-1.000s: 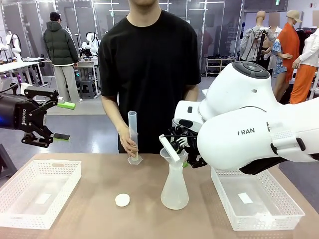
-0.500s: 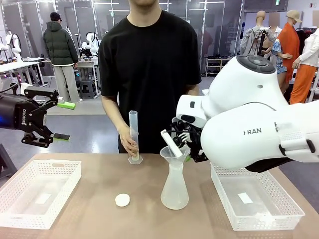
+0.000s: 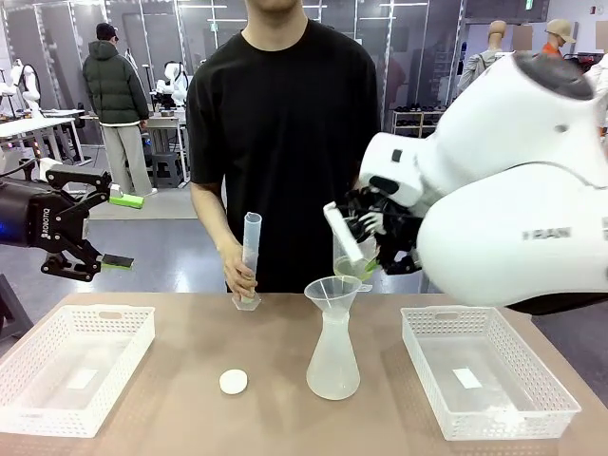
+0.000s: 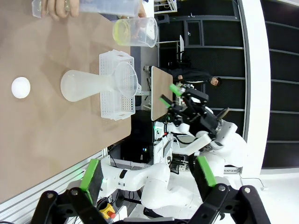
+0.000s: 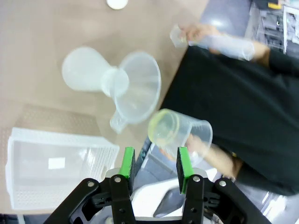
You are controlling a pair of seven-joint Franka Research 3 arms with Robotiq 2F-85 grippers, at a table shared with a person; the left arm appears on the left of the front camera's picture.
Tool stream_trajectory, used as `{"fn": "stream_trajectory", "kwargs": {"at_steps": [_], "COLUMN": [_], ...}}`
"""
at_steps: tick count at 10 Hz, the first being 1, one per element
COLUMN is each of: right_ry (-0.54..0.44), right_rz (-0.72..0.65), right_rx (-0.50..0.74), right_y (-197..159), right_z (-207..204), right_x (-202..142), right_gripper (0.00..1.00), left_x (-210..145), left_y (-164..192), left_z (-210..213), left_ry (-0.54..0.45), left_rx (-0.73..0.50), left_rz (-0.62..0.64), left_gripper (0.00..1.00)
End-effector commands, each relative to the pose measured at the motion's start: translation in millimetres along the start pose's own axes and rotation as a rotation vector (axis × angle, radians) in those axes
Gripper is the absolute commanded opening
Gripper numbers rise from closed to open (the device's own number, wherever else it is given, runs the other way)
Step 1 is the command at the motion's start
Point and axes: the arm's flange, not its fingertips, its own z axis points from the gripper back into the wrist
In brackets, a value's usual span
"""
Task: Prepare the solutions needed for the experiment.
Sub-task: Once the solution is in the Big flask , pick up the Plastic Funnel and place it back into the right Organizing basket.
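Flask (image 3: 332,366) of cloudy whitish plastic, cone-shaped with a narrow neck, upright on the matte brown table (image 3: 190,332); wide smooth funnel (image 3: 332,290) seated in its neck; small round white cap (image 3: 233,382) flat on the table, left of the flask and apart from it; white lattice left basket (image 3: 57,418) and right basket (image 3: 513,423), both rectangular, at the two ends; tall thin translucent cylinder (image 3: 250,256) with a flat foot, a little tilted, gripped low by the person's right hand (image 3: 239,275); clear beaker (image 3: 353,255) above the funnel, slightly right, with the pale yellow-green solution (image 4: 123,31) low inside; behind it a blurred left hand (image 5: 205,151), mostly hidden by the bulky right arm (image 3: 513,218), so exact hold hard to make out; cylinder cut off at the top edge in the left wrist view; left gripper (image 3: 138,231) in the air beyond the table's left end, fingers wide apart, empty; right gripper (image 5: 155,150) with green pads partly apart, nothing between them, beaker just past the tips; contact with a pad impossible to tell.
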Motion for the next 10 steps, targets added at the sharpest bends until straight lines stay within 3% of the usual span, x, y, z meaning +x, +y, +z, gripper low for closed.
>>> {"fn": "stream_trajectory", "kwargs": {"at_steps": [1, 6, 8, 10], "right_ry": [0.130, 0.255, 0.290, 0.238], "right_rz": [-0.088, -0.240, -0.292, -0.218], "right_rx": [0.006, 0.119, 0.138, 0.123], "right_y": [9, 29, 31, 30], "right_z": [34, 65, 66, 63], "right_x": [-34, -111, -115, -119], "right_gripper": [0.47, 0.47, 0.47, 0.47], "left_x": [-1, -1, -1, -1], "left_y": [-2, -2, -2, -2], "left_z": [-3, -3, -3, -3], "left_ry": [0.000, 0.000, 0.000, 0.000], "left_rx": [-0.026, -0.026, -0.026, -0.026], "left_rz": [0.012, 0.012, 0.012, 0.012], "left_gripper": [1.00, 1.00, 1.00, 1.00]}}
